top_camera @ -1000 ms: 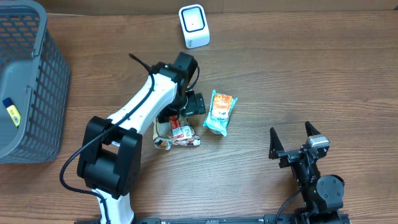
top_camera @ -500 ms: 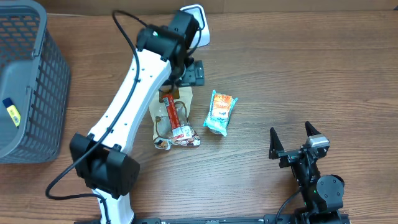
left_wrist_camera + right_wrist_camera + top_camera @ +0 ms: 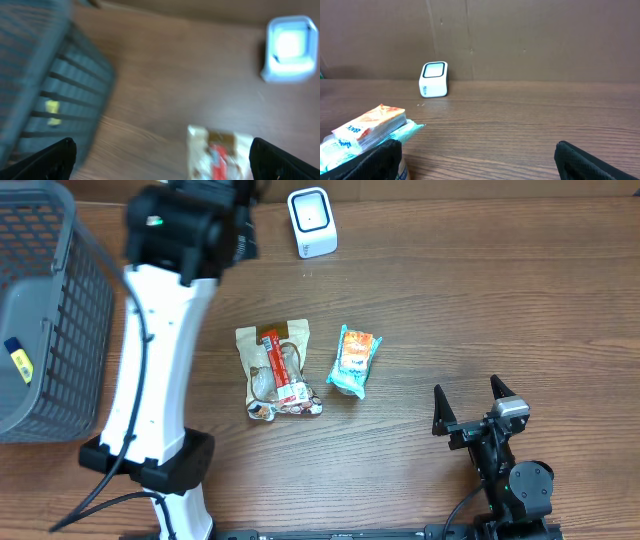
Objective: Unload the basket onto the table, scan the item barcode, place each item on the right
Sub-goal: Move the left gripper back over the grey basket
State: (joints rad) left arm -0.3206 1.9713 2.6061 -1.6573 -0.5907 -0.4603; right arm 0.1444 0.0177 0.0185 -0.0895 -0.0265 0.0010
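Overhead, tan-topped, red-striped clear pouch (image 3: 277,372), lying flat beside orange-teal packet (image 3: 354,361)

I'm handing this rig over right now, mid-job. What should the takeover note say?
Left gripper: open, empty, up between the grey mesh basket and the white box-shaped scanner.
Right gripper: open, empty, at the near edge of the wooden table.
Items: beige snack pouch with a red label and orange-and-teal packet lie side by side mid-table, apart from the scanner.
Done: a small yellow-and-blue item lies in the basket.
Left: neither item is held. Pick one and show its barcode to the scanner.
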